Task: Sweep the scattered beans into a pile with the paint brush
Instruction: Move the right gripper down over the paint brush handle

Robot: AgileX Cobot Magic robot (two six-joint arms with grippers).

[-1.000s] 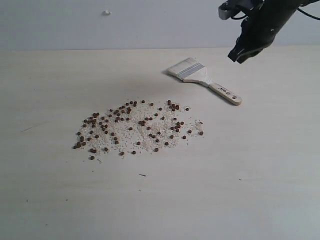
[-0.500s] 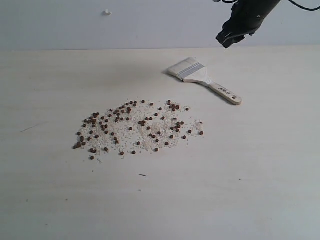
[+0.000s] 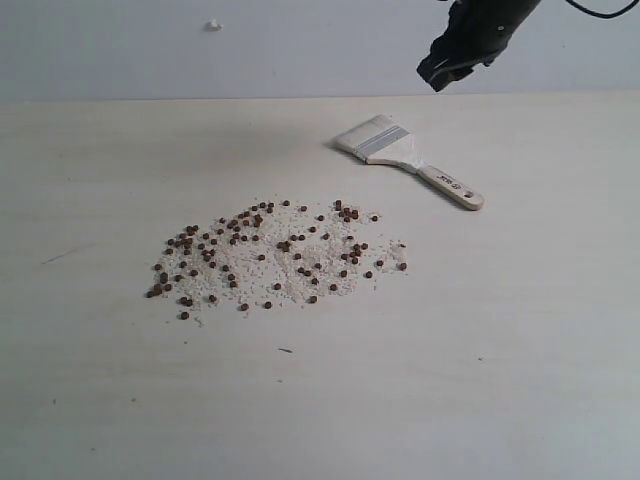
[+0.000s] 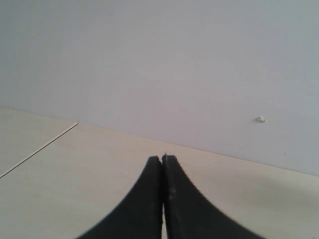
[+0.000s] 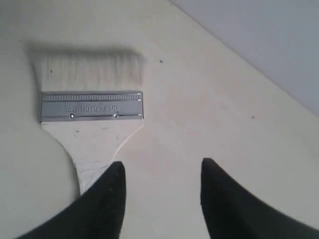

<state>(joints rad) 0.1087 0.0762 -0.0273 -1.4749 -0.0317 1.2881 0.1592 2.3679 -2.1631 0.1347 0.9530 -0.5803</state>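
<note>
The reddish-brown beans (image 3: 270, 255) lie scattered over white crumbs in a wide patch at the table's middle. The paint brush (image 3: 405, 158) rests flat behind them to the right, pale bristles pointing back-left, wooden handle toward the front right. My right gripper (image 3: 437, 75) hangs open in the air above and behind the brush, touching nothing. Its wrist view shows the brush's bristles and silver ferrule (image 5: 91, 105) beyond my open right gripper (image 5: 160, 168). My left gripper (image 4: 163, 158) is shut and empty over bare table, out of the exterior view.
A pale wooden table (image 3: 520, 350) ends at a grey back wall (image 3: 300, 45) carrying a small white bump (image 3: 213, 25). A small dark speck (image 3: 286, 350) lies in front of the beans.
My right gripper has moved left and back, staying above and behind the brush. Brush and beans have not moved.
</note>
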